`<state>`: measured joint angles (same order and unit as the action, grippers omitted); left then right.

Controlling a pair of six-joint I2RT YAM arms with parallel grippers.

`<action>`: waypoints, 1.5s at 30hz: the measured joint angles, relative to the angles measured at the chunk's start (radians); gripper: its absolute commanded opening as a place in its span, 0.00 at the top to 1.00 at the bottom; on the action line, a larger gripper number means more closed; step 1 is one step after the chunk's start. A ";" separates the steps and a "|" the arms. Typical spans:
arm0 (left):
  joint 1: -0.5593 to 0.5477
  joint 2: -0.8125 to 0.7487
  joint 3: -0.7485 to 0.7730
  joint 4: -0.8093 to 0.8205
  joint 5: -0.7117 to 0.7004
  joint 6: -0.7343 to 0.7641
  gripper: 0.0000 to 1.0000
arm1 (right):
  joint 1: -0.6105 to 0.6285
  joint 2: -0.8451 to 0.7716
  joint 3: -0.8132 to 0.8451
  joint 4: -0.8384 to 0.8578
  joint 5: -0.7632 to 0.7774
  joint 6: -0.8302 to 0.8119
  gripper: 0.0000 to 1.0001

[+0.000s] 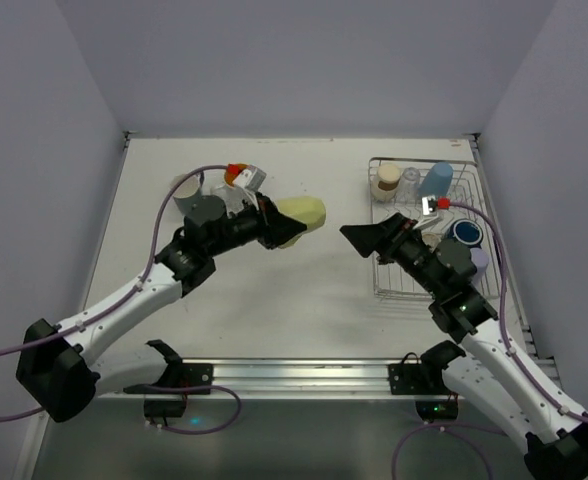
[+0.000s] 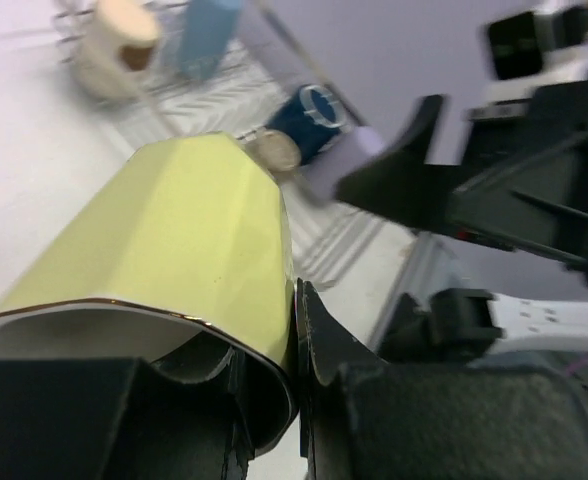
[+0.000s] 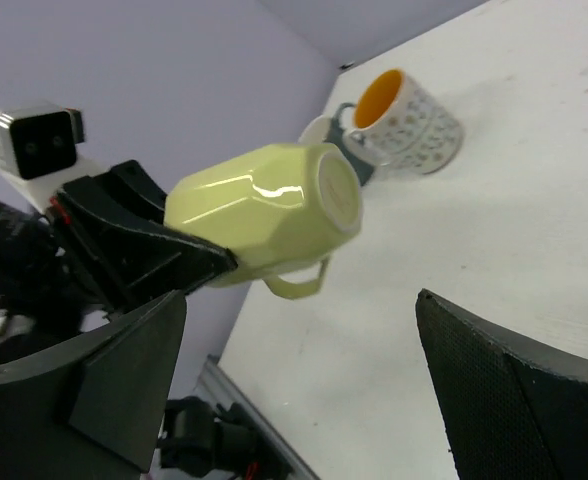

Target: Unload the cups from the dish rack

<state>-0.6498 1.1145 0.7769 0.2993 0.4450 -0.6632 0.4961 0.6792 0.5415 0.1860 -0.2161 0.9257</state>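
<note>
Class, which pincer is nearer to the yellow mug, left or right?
Left. The left pincer is clamped on the rim of the yellow mug; the right pincer stands open, apart from it, toward the rack.

White table (image 1: 314, 300) — dish rack (image 1: 394, 278) R, orange-lined mug (image 3: 409, 120) L

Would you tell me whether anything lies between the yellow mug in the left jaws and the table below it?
Nothing visible does: the pale yellow faceted mug hangs over bare white table; the orange-lined mug stands farther back-left.
</note>
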 measured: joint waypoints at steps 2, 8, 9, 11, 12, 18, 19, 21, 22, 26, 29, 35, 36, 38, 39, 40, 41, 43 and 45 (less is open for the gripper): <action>0.000 0.055 0.105 -0.156 -0.088 0.072 1.00 | -0.001 -0.016 0.025 -0.078 0.064 -0.035 0.01; 0.001 0.399 0.481 -0.515 -0.294 0.241 1.00 | -0.005 -0.026 0.103 -0.327 0.210 -0.164 0.01; 0.001 0.458 0.533 -0.561 -0.319 0.260 1.00 | -0.005 -0.025 0.111 -0.357 0.220 -0.179 0.01; 0.002 0.593 0.654 -0.661 -0.372 0.291 1.00 | -0.005 -0.026 0.122 -0.416 0.233 -0.211 0.01; 0.002 0.656 0.706 -0.698 -0.395 0.308 1.00 | -0.005 -0.028 0.125 -0.441 0.235 -0.225 0.01; 0.008 0.970 1.022 -0.934 -0.493 0.372 1.00 | -0.005 -0.065 0.126 -0.541 0.249 -0.277 0.01; 0.011 1.012 1.077 -0.968 -0.500 0.380 1.00 | -0.005 -0.074 0.126 -0.549 0.249 -0.280 0.01; 0.017 1.082 1.178 -1.021 -0.515 0.399 1.00 | -0.005 -0.093 0.122 -0.558 0.248 -0.287 0.01; 0.022 1.114 1.226 -1.049 -0.523 0.408 1.00 | -0.005 -0.103 0.119 -0.565 0.248 -0.289 0.01; 0.043 1.185 1.338 -1.110 -0.548 0.435 1.00 | -0.005 -0.135 0.106 -0.590 0.249 -0.296 0.01; 0.067 1.205 1.362 -1.151 -0.558 0.449 1.00 | -0.005 -0.144 0.104 -0.599 0.251 -0.301 0.01; 0.097 1.228 1.378 -1.187 -0.572 0.474 0.69 | -0.005 -0.147 0.103 -0.600 0.253 -0.309 0.01; 0.098 1.228 1.378 -1.189 -0.576 0.478 0.63 | -0.005 -0.143 0.103 -0.600 0.253 -0.309 0.01; 0.099 1.228 1.383 -1.192 -0.581 0.485 0.51 | -0.005 -0.132 0.103 -0.601 0.258 -0.310 0.01; 0.099 1.228 1.387 -1.192 -0.583 0.488 0.47 | -0.005 -0.123 0.103 -0.603 0.262 -0.311 0.01; 0.099 1.228 1.392 -1.192 -0.584 0.490 0.43 | -0.005 -0.114 0.103 -0.606 0.268 -0.312 0.01; 0.099 1.228 1.395 -1.191 -0.587 0.491 0.36 | -0.005 -0.104 0.103 -0.609 0.275 -0.314 0.01; 0.099 1.226 1.397 -1.184 -0.591 0.490 0.30 | -0.005 -0.087 0.110 -0.623 0.288 -0.317 0.02; 0.099 1.224 1.398 -1.182 -0.592 0.491 0.23 | -0.005 -0.066 0.125 -0.636 0.308 -0.321 0.06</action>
<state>-0.5510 2.3386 2.1746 -0.8829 -0.1471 -0.1726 0.4915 0.6132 0.6662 -0.4500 0.0921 0.6048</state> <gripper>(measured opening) 0.710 0.973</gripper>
